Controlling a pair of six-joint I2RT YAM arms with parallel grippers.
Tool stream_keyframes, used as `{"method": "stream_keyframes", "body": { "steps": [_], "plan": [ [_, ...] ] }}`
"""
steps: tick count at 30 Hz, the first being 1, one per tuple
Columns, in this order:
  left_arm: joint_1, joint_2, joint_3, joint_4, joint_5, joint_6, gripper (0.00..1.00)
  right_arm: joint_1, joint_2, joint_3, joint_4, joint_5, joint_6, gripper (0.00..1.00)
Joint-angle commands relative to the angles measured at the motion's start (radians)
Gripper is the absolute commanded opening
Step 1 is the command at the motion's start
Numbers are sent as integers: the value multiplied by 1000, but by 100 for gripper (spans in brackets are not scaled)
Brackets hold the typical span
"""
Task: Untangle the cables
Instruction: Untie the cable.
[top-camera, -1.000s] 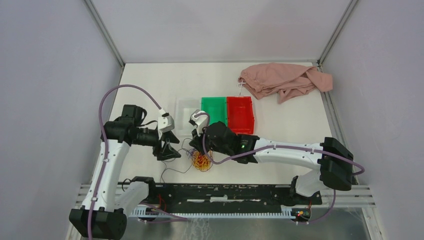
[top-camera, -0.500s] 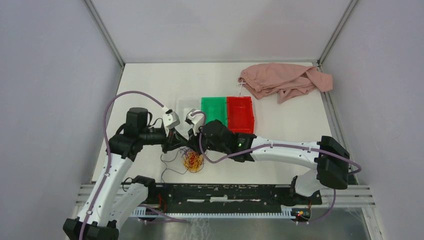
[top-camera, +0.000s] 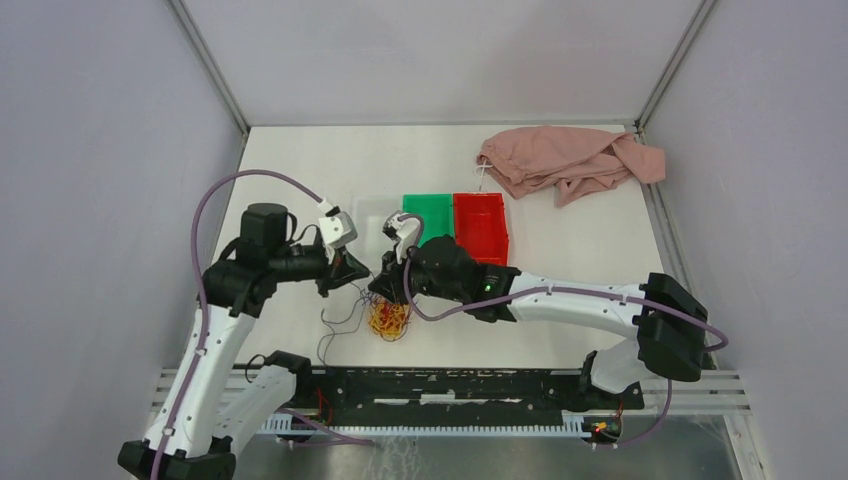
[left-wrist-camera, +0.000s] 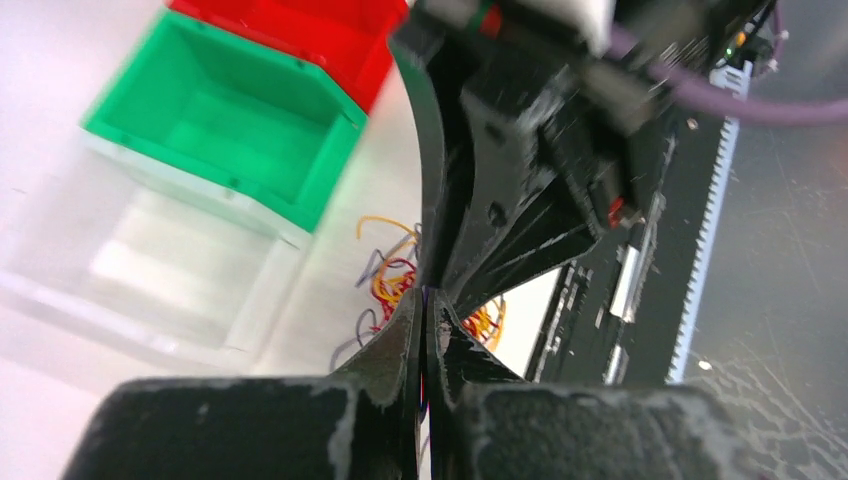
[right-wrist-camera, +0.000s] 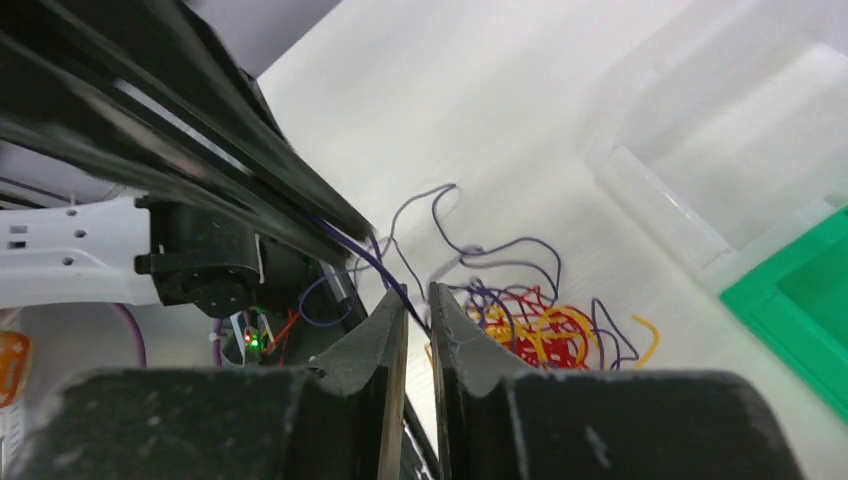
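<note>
The cables (top-camera: 388, 320) lie as a small tangle of red, yellow-orange and purple strands on the white table, with loose purple loops trailing left. My left gripper (top-camera: 352, 272) hangs just above and left of the tangle, tip to tip with my right gripper (top-camera: 385, 285). In the left wrist view the left gripper (left-wrist-camera: 427, 298) is shut on a thin purple strand, with the cables (left-wrist-camera: 392, 282) below. The right gripper (right-wrist-camera: 418, 292) has its jaws slightly apart. A taut purple strand runs into that gap from the left gripper.
A clear bin (top-camera: 370, 212), a green bin (top-camera: 428, 220) and a red bin (top-camera: 480, 228) stand in a row just behind the grippers. A pink cloth (top-camera: 565, 160) lies at the back right. A black rail (top-camera: 450, 385) runs along the near edge.
My left gripper came in from the left to meet the right gripper and shut on a purple strand. The right jaws have parted a little, and the tangle has shifted slightly left.
</note>
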Motion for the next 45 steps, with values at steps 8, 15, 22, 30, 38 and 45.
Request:
{"method": "stream_keyframes", "body": {
  "steps": [8,15,22,30,38,45],
  "plan": [
    [10,-3,156,-41,-50,82,3,-148,-30,24,-206,-250,10,46],
    [11,-11,124,-62,-72,103,3,-143,-94,-43,-125,-240,11,52],
    [11,-6,117,-117,-90,210,3,-126,-105,-41,-144,-128,-34,60],
    [10,65,128,-114,-97,119,3,-127,-154,-134,-61,47,83,99],
    [8,37,144,-111,-100,106,3,-114,-162,-83,-236,63,95,100],
    [9,52,150,-85,-102,83,3,27,-162,-23,-187,145,4,94]
  ]
}}
